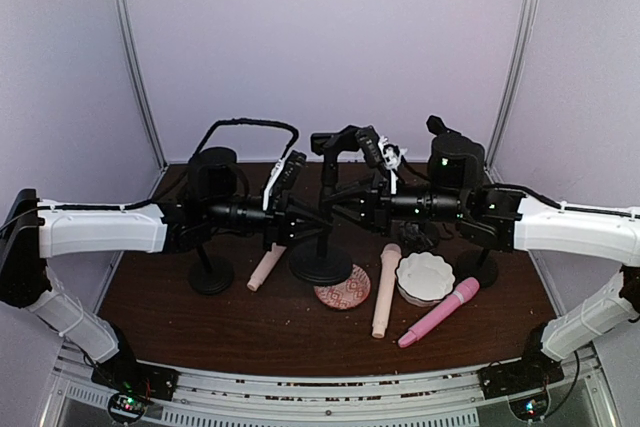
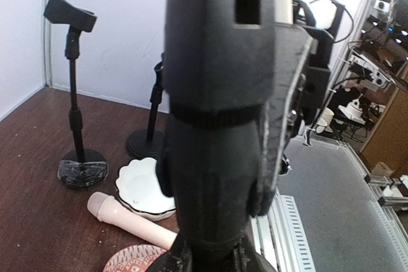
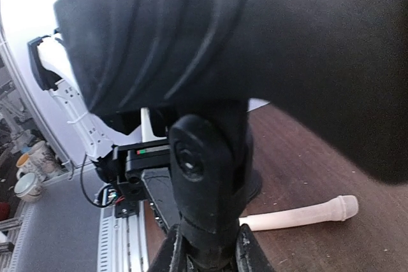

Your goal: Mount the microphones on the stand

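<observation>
The left gripper (image 1: 308,217) and right gripper (image 1: 340,209) both look clamped on the middle stand (image 1: 322,265), so hold it steady and level its clip (image 1: 338,140). On the counter (image 1: 200,332) lie one cream microphone (image 1: 267,267) left of the stand, another cream microphone (image 1: 385,290) and a pink microphone (image 1: 438,312) right of it

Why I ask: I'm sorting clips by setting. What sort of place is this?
Likely a robotics lab test cell: pale walls enclosing a brown tabletop, an aluminium rail at its near edge, cluttered workbenches beyond.
</observation>
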